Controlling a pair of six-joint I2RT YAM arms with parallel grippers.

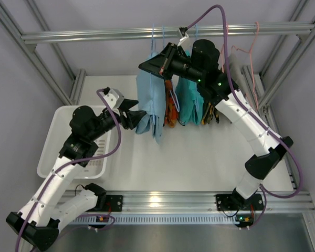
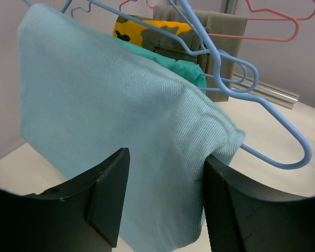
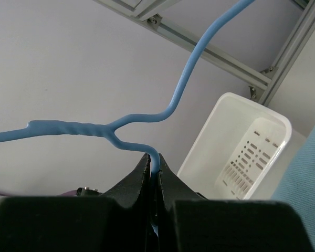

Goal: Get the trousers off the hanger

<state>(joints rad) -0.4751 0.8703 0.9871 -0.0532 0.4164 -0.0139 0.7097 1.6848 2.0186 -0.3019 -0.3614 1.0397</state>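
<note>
Trousers (image 1: 149,100) hang folded over the bar of the hanger (image 3: 68,128), long axis straight down from it, both loose ends dangling below.

At the hanger's neck, just under the hook, the right gripper (image 3: 153,163) pinches the blue wire, jaws pressed tight on it. That looks like a steadying hold.

Below the hanger, the left gripper (image 1: 134,116) sits at the lower end of the cloth. Its fingers (image 2: 110,199) are spread, with the hanging fold between them and the right one brushing the cloth's edge. The wrist view shows no squeeze on the fabric.

The left arm is the nearer one to the cloth, which lies straight ahead of its fingertips and reaches upward from there. Judging by this, the next move needs those fingers to close on the fold. A pull sideways along the bar should then slide it off the hanger.
</note>
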